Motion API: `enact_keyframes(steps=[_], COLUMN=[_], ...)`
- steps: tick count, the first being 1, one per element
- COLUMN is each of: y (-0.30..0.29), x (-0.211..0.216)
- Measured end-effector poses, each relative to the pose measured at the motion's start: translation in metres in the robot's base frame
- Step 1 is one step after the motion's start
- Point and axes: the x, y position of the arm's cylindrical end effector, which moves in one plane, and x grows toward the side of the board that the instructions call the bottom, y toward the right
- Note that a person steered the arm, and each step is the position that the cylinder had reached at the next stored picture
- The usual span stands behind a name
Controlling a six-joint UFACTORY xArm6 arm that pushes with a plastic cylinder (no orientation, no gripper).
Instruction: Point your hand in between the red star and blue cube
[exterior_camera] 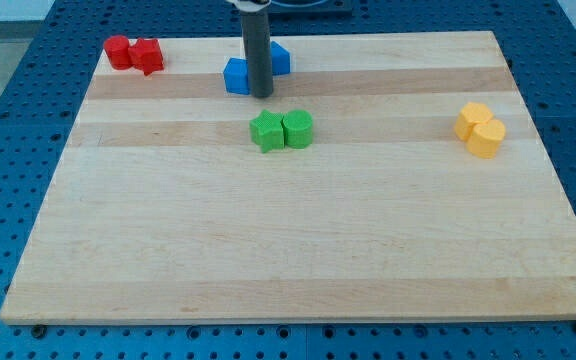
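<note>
The red star (pixel 149 56) lies at the view's top left, touching a red round block (pixel 117 51) on its left. The blue cube (pixel 236 76) sits at the top centre, partly hidden by my rod. A second blue block (pixel 281 58) shows just right of the rod, shape unclear. My tip (pixel 261 95) rests on the board against the blue cube's right side, well to the right of the red star.
A green star (pixel 265 132) and a green rounded block (pixel 298 129) touch each other just below my tip. Two yellow blocks (pixel 480 129) sit together at the view's right. The wooden board (pixel 298 250) lies on a blue pegboard table.
</note>
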Motion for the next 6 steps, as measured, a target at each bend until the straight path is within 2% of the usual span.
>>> enact_keyframes(steps=[1, 2, 3, 4, 6], y=[-0.057, -0.123, -0.151, -0.142, -0.118], x=[0.037, 0.032, 0.025, 0.006, -0.069])
